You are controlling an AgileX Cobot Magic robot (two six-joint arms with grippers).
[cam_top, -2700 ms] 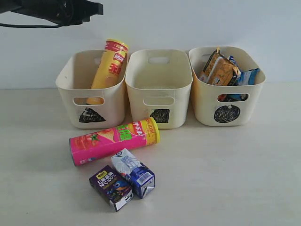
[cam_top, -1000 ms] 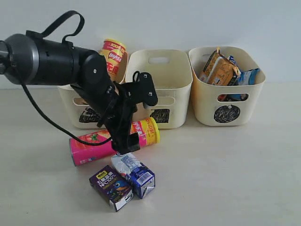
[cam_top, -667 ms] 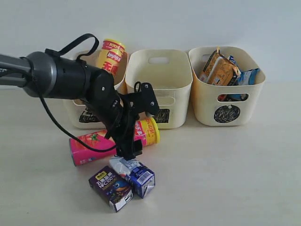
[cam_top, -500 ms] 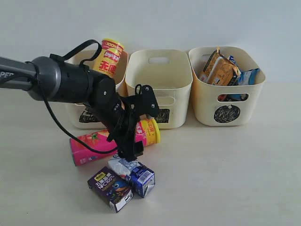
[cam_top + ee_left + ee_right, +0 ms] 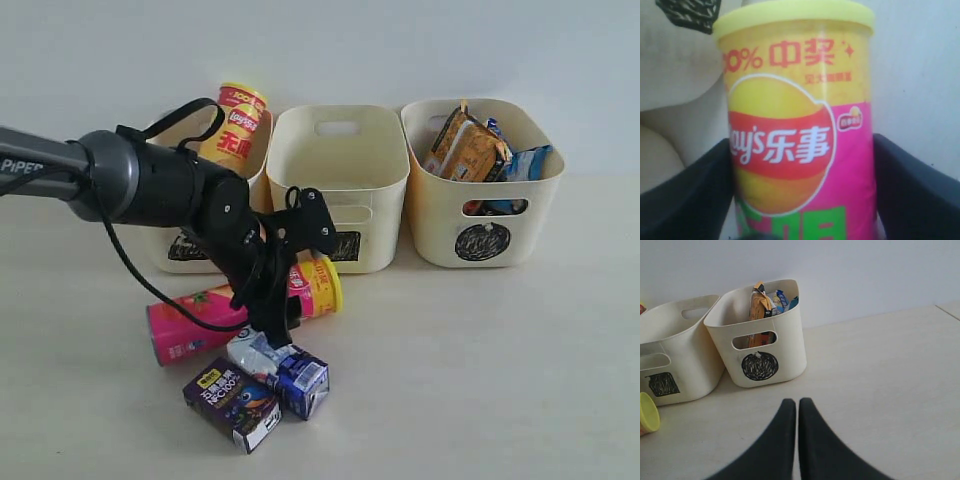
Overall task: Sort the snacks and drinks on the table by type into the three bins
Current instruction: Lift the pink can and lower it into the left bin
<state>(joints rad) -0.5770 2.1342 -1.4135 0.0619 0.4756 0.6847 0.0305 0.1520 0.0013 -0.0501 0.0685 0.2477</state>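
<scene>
The pink-and-yellow chip can lies on the table in front of the bins. My left gripper straddles it near its yellow-lidded end; in the left wrist view a black finger presses each side of the can. Touching the can's near side is the white-and-blue carton, with the dark purple carton beside that carton, clear of the can. The yellow-and-red can leans in the triangle bin. The square bin shows nothing inside. Packets fill the circle bin. My right gripper is shut, holding nothing, above bare table.
The left arm's black body crosses in front of the triangle bin. A wall stands right behind the bins. The right wrist view shows the circle bin, the square bin and the can's yellow lid.
The left arm came in from the upper left and lowered onto the pink-and-yellow can. The can shifted slightly and both cartons were nudged toward the front left.
</scene>
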